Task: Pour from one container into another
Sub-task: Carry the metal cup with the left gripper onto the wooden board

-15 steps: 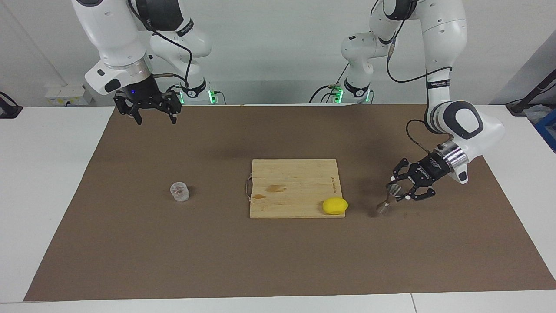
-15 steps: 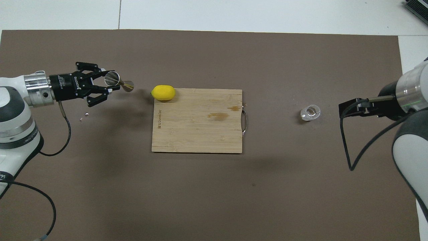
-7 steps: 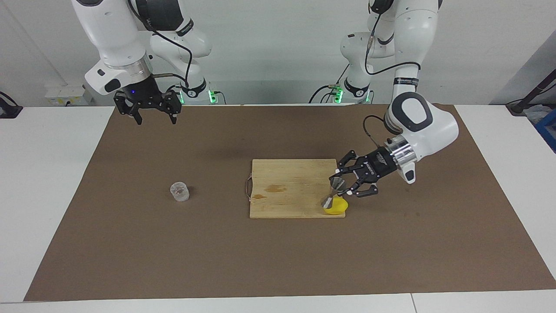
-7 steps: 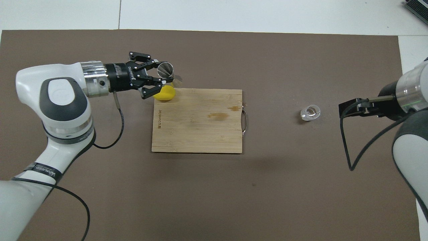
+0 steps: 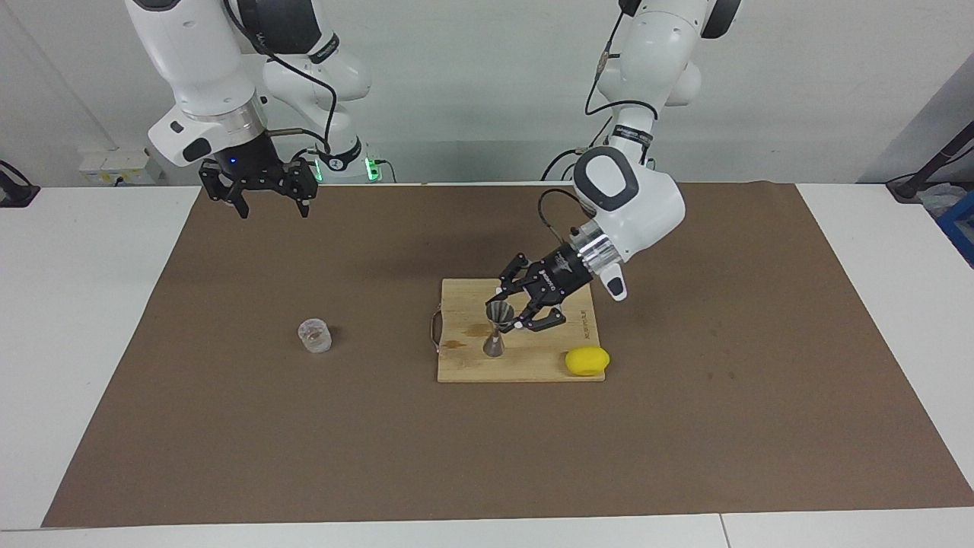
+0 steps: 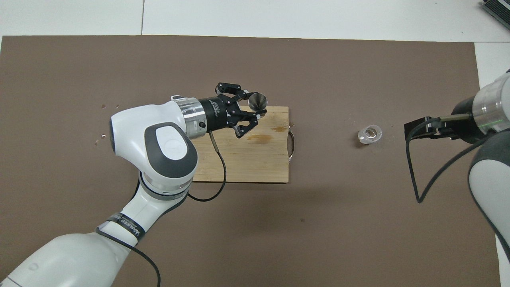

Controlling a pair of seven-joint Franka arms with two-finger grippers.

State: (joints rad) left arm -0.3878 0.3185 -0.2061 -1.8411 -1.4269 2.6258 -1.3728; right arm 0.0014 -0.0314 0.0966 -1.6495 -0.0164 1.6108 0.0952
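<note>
My left gripper is shut on the steel hourglass jigger around its wide upper cup. It holds the jigger upright over the wooden cutting board. The lower cone is well above the board, not touching it. From overhead the jigger's open top shows beside the gripper, over the board's edge farther from the robots. The clear glass tumbler stands on the brown mat toward the right arm's end. My right gripper waits open, raised over the mat.
A yellow lemon lies at the board's corner toward the left arm's end; in the overhead view the left arm hides it. The board has a metal handle on its side toward the tumbler. A brown mat covers the table.
My left gripper has carried the jigger from the mat at the left arm's end, past the lemon, to over the board. The jigger went from tilted to upright. The right arm has not moved.
</note>
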